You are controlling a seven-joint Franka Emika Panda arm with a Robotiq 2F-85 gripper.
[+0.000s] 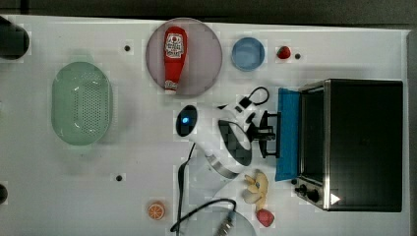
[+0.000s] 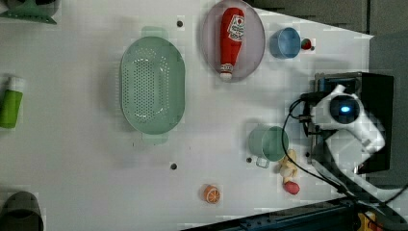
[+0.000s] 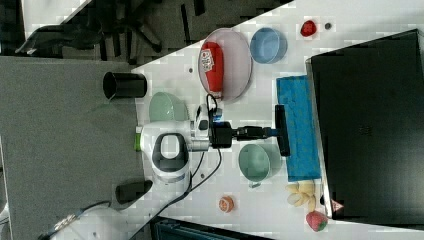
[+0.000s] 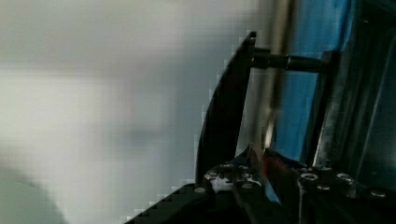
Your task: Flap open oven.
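At the top view's right, the oven [image 1: 361, 145] faces left.

We look straight down in the top view, left view and right view, from well above the white table [image 1: 123, 147]. All three share the black-topped, silver-framed toaster oven [image 1: 364, 142] and the red plastic ketchup bottle [image 2: 231, 38]. Our wrist view sits close beside the oven's blue-tinted glass door [image 4: 303, 93].

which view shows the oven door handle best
The right view: the handle lies as a full dark bar across the blue door, with the gripper on it. In the top view the arm partly covers it; the wrist view shows it close, edge-on.
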